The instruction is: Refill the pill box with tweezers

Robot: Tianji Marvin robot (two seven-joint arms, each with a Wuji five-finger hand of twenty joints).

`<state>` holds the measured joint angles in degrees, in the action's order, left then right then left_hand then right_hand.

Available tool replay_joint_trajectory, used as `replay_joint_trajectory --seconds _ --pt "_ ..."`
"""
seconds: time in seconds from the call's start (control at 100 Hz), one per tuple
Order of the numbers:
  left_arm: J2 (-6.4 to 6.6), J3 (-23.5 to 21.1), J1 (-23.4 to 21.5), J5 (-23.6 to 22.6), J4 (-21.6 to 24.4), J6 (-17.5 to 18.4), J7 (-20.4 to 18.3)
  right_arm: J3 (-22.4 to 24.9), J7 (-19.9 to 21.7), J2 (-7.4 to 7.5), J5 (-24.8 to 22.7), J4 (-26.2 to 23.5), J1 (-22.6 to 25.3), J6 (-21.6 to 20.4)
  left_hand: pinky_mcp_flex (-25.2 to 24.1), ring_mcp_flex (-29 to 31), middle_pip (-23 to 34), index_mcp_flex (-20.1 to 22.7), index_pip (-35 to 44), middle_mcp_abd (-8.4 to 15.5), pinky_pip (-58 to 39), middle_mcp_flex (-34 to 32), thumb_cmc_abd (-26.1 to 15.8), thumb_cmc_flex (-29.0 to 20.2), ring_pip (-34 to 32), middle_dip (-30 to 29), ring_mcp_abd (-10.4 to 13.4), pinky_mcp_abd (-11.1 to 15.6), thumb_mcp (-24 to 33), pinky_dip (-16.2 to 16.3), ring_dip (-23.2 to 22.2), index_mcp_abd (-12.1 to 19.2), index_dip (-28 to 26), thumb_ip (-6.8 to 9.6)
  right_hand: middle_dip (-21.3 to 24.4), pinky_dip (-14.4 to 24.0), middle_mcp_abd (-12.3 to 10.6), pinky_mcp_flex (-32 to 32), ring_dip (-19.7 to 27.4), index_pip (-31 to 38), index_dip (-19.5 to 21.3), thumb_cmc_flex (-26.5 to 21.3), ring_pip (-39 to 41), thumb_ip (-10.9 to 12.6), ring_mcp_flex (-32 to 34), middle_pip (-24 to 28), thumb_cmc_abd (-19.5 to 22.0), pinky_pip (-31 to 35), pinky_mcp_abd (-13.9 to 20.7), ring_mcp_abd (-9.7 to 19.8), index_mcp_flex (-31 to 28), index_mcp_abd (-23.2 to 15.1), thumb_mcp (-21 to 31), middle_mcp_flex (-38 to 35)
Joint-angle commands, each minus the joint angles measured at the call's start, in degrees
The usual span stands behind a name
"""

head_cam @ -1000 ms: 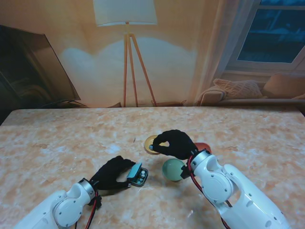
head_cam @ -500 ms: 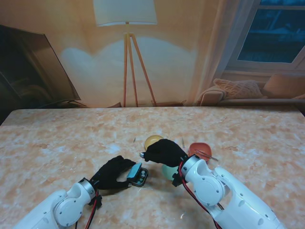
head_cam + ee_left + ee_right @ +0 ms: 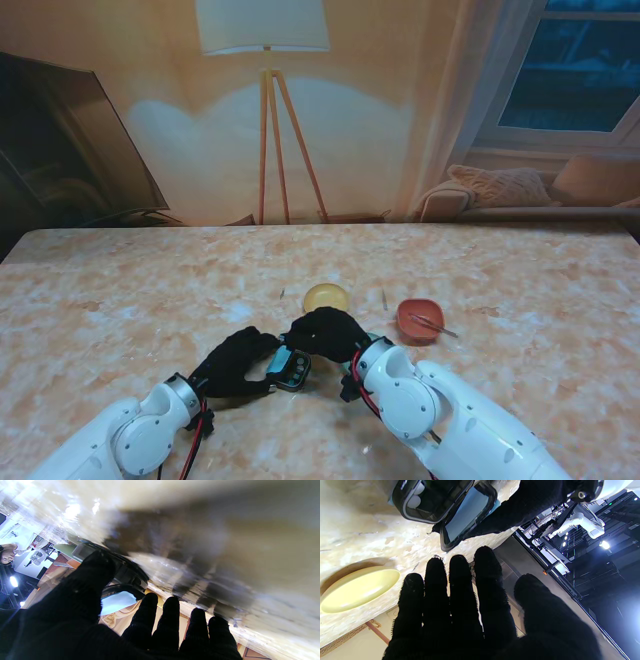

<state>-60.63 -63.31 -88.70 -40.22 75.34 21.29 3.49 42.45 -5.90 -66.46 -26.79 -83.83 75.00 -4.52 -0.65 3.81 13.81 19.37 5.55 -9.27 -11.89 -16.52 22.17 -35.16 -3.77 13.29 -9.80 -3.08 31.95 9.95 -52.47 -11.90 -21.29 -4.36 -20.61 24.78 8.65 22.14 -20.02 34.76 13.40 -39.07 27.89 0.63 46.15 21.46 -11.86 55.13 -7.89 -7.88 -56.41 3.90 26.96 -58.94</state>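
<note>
The small dark pill box [image 3: 294, 371] lies open on the marble table, its blue-lined lid [image 3: 467, 512] tipped up toward my left hand [image 3: 235, 362]. That hand is open beside the lid side of the pill box [image 3: 125, 575]. White pills [image 3: 416, 495] show in one compartment of the pill box [image 3: 430, 502]. My right hand [image 3: 325, 333] hovers just behind the box, fingers [image 3: 460, 585] stretched out and holding nothing. The metal tweezers [image 3: 432, 323] rest across the red dish [image 3: 415, 315] to the right.
A yellow dish [image 3: 326, 296] sits just beyond my right hand and shows again as the yellow dish [image 3: 357, 590] in the right wrist view. My right wrist covers most of a green dish [image 3: 372, 339]. The table's far edge meets the wall with a floor lamp.
My right hand has moved from over the yellow dish toward me and leftward to the pill box, uncovering the yellow and red dishes and hiding the green one. The left hand stayed put.
</note>
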Motion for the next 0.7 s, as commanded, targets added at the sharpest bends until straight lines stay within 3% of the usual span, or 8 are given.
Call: replay_joint_trajectory --seconds 0.0,0.69 --pt "-0.37 0.95 -1.86 -0.44 -1.90 -0.13 -2.11 -0.80 0.96 -0.86 -0.06 0.53 -0.01 0.36 7.61 6.42 0.65 0.87 0.09 0.95 -14.40 -1.15 0.02 -0.78 -4.94 0.83 -1.95 1.77 -0.21 4.51 -1.36 0.68 -0.80 -0.45 0.42 -1.03 -0.74 -1.06 0.89 -0.04 -0.56 -0.56 -0.80 -0.05 -0.50 -0.51 2.27 -0.72 2.54 1.69 0.62 -1.37 -0.78 0.50" --pt "-0.48 0.37 -2.21 -0.37 -1.95 -0.12 -1.65 -3.42 2.85 -1.05 2.35 6.09 -0.60 1.11 7.62 6.44 0.63 0.88 0.02 0.90 -14.35 -1.24 -0.25 -0.80 -4.94 0.87 -1.96 1.80 -0.63 4.47 -1.37 0.65 -0.87 -0.45 0.08 -1.48 -0.18 -1.45 0.50 -0.11 0.23 -0.12 -0.17 0.45 -0.46 0.37 3.24 0.26 2.19 1.08 0.41 -1.02 -1.98 0.59"
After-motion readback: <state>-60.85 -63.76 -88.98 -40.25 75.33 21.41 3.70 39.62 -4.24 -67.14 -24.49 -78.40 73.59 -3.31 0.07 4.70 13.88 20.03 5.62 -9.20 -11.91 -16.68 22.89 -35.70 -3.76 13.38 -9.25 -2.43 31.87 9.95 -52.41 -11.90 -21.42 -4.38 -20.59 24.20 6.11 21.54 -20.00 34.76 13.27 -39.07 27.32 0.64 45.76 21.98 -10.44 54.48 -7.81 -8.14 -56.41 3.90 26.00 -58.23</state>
